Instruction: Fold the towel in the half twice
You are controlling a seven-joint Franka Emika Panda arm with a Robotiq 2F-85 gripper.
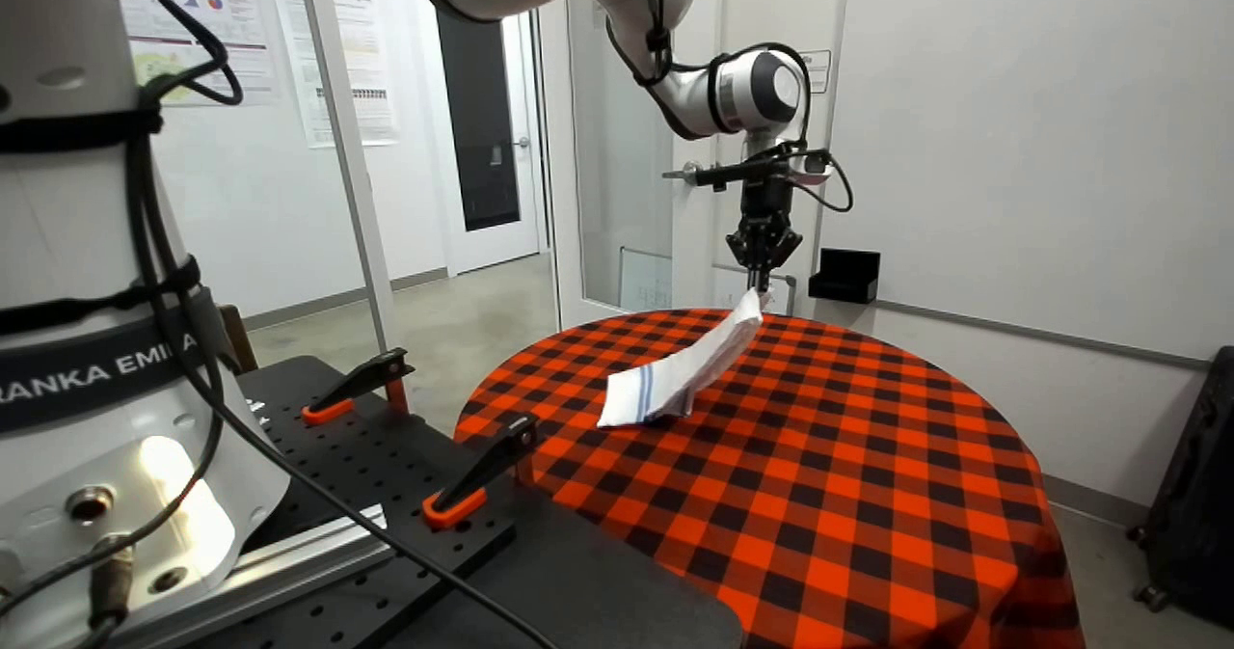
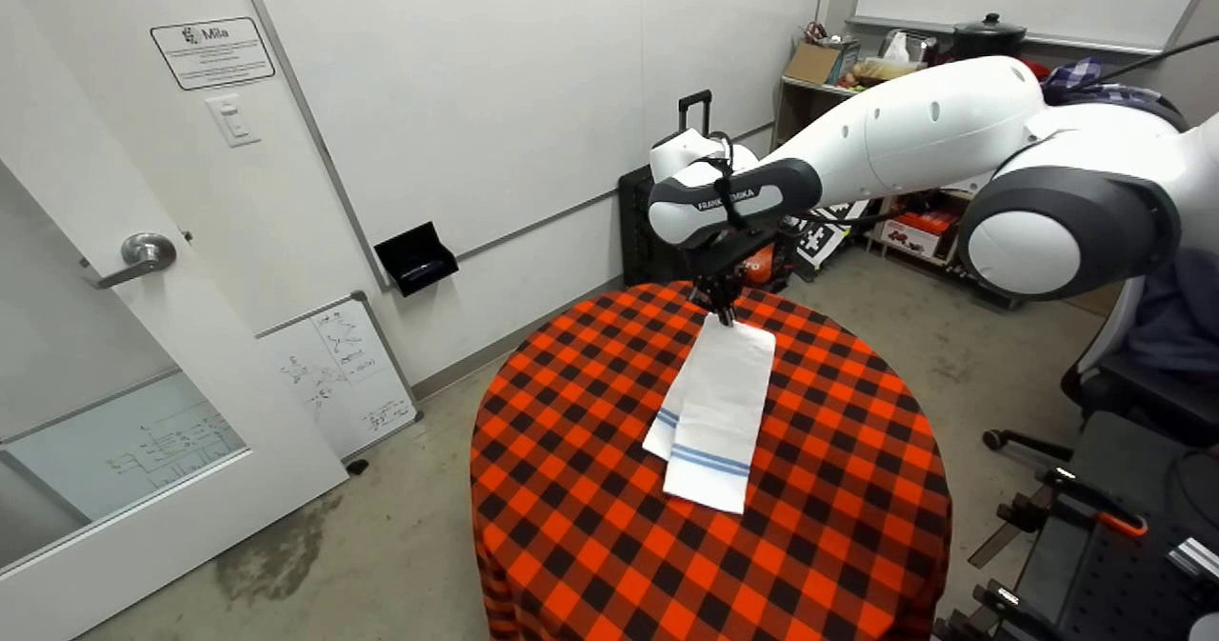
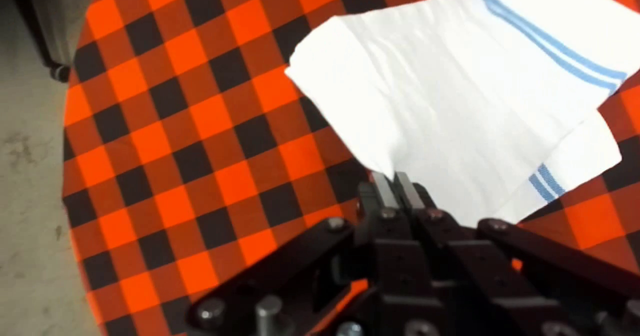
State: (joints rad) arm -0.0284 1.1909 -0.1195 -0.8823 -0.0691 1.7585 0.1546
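Note:
The white towel (image 1: 689, 371) with blue stripes shows in both exterior views, also here (image 2: 729, 389). It is a long strip doubled over into two layers that do not line up; striped ends of both show. My gripper (image 1: 759, 284) is shut on the middle of the towel's folded end and holds that end raised above the table. The striped ends rest on the tablecloth. In the wrist view a pinched point of the towel (image 3: 465, 76) runs between the fingertips (image 3: 396, 178). The gripper (image 2: 727, 317) points down near the table's far edge in an exterior view.
A red-and-black checkered tablecloth (image 1: 819, 456) covers a round table. A dark mounting board (image 2: 1124, 517) with clamps (image 1: 482, 471) stands beside the table. A black holder (image 2: 416, 258) hangs on the whiteboard wall. A black case (image 1: 1191, 495) stands on the floor by the table.

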